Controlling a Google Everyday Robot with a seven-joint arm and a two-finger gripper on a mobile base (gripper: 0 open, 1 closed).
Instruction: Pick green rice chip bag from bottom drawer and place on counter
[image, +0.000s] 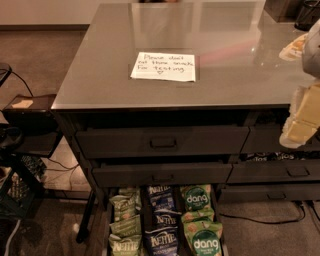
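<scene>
White paper note (163, 66), 12 o'clock, lying on the counter (100, 75). It is handwritten in three lines: "Please don't", then a middle line only partly legible ("…these snack"), then "For testing". Bottom drawer (142, 220), 6 o'clock. In the right row, the nearest green rice chip bag (206, 242) reads "dang" in white on a dark round badge. The bag behind it (196, 198), at its 12 o'clock, bears the same "dang". Centre row, dark blue bags (162, 242): "Kettle". Left row, pale olive bags (125, 245): "Kettle". Gripper (300, 122) sits at the 3 o'clock edge of the view.
</scene>
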